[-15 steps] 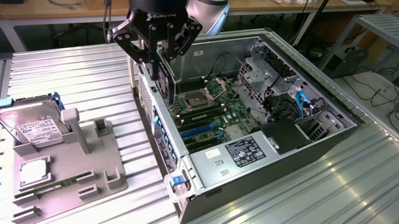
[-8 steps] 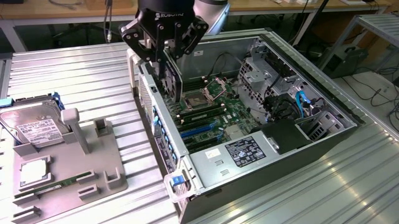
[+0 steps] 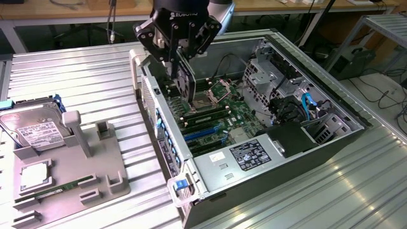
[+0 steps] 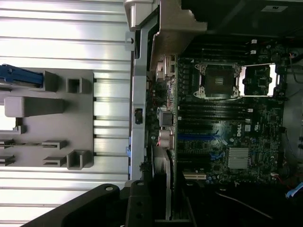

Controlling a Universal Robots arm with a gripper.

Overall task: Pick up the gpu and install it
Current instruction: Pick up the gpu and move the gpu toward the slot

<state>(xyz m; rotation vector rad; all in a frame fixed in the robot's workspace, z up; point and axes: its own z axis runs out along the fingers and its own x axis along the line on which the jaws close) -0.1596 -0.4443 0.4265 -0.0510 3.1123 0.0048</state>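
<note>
The gpu (image 3: pixel 186 82) is a thin black card hanging upright between my gripper's fingers. My gripper (image 3: pixel 180 71) is shut on it, above the rear part of the open computer case (image 3: pixel 279 138), close to the case's back wall. In the wrist view the gpu (image 4: pixel 164 182) shows edge-on with its silver bracket, held by my gripper (image 4: pixel 163 208) over the back edge of the motherboard (image 4: pixel 222 123). The card hangs above the board, apart from the expansion slots (image 3: pixel 203 131).
A grey holder (image 3: pixel 70 162) on the ribbed metal table at the exterior view's left carries a silver hard drive (image 3: pixel 35 126), a CPU (image 3: pixel 35 174) and a RAM stick (image 3: pixel 60 188). Inside the case are the open CPU socket (image 4: pixel 217 80), drive cages and cables (image 3: pixel 305 107).
</note>
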